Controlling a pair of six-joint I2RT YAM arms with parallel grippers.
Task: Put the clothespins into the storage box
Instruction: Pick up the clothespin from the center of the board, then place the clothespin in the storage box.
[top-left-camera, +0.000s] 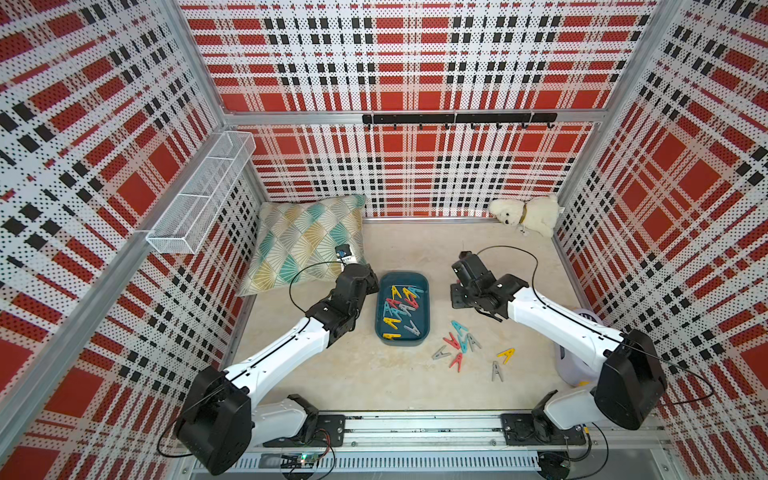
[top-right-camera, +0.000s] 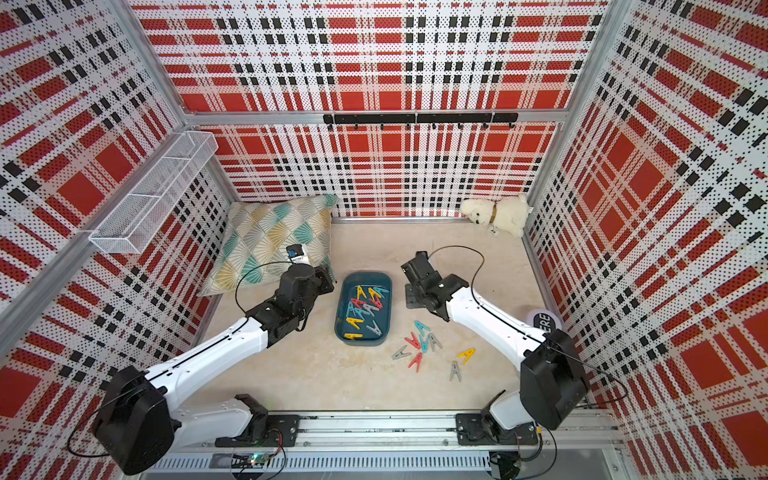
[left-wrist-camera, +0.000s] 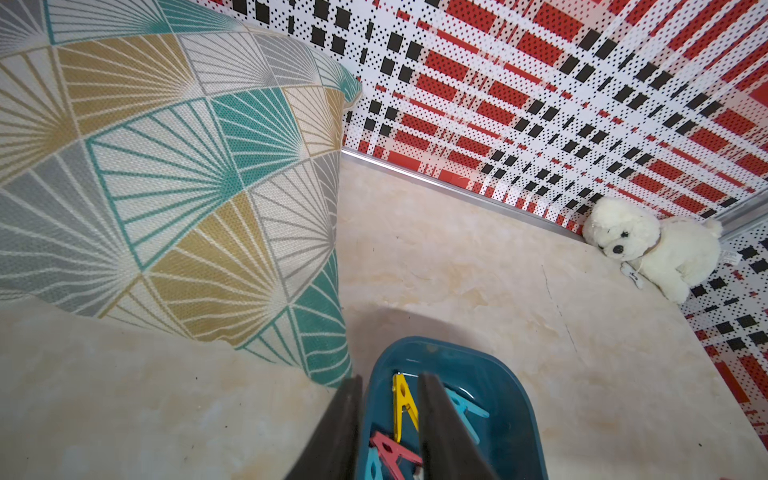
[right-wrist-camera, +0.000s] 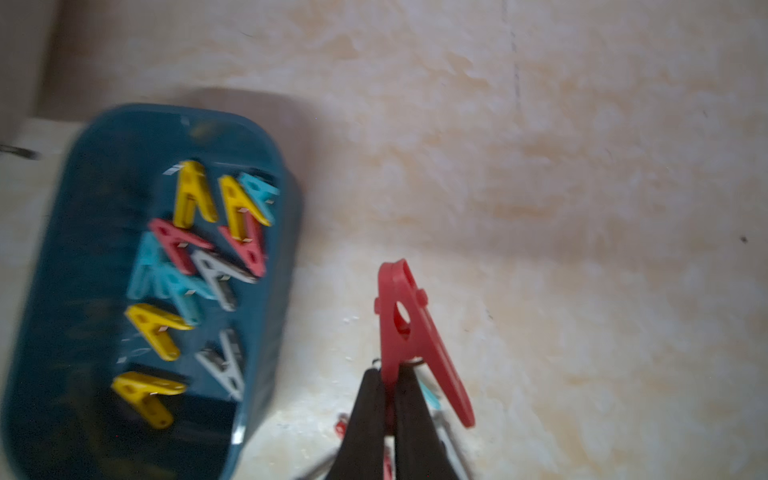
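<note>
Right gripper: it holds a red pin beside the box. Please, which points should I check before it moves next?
1. Grip: right gripper is shut on one leg of the red pin: ok.
2. Pin lifted off the table: cannot tell.
3. Gripper above the box: not ok, it is beside it.
4. Free floor in the box: ok.
5. Left gripper away from the likely drop spot: ok, it seems. It sits at the box's far corner, jaws apart.
</note>
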